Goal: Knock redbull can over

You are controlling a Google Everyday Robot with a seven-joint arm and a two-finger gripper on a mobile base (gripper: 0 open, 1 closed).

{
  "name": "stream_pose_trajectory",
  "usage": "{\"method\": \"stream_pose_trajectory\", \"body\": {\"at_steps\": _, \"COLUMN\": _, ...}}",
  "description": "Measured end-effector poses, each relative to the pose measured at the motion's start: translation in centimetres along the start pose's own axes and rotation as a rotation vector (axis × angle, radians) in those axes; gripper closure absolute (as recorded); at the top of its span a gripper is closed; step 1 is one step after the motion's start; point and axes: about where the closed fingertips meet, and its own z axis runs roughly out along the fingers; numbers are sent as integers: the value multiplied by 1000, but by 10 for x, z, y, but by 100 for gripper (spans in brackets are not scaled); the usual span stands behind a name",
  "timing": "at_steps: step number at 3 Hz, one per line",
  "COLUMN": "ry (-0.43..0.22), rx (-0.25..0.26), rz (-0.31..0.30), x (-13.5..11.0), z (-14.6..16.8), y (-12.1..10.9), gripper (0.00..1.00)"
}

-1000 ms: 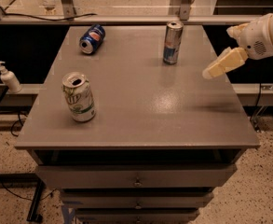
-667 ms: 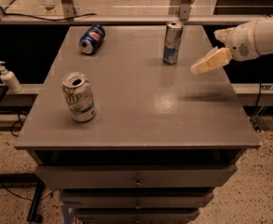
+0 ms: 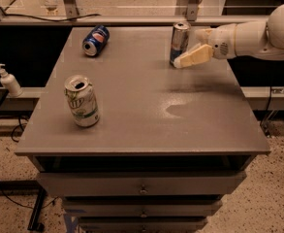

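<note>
Redbull can (image 3: pixel 179 42) upright near far edge of the table (image 3: pixel 132 106), long axis vertical; gripper (image 3: pixel 182 62) just right of it, by its middle, open, exact grip width impossible to tell.

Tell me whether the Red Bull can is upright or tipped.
Upright: the can stands on its base on the table, rim up. The gripper is by its middle, seemingly touching it.
</note>
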Motion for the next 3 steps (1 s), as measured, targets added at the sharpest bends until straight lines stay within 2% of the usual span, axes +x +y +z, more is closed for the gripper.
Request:
{"method": "stream_pose_trajectory", "body": {"at_steps": 1, "ry": -73, "rx": -75, "rz": -7, "x": -20, "z": 25, "y": 4, "gripper": 0}}
{"method": "stream_pose_trajectory", "body": {"at_steps": 2, "ry": -122, "rx": -142, "rz": -3, "x": -40, "z": 31, "y": 19, "gripper": 0}}
{"method": "stream_pose_trajectory", "body": {"at_steps": 3, "ry": -149, "rx": -221, "rz": 26, "x": -59, "z": 24, "y": 50, "gripper": 0}}
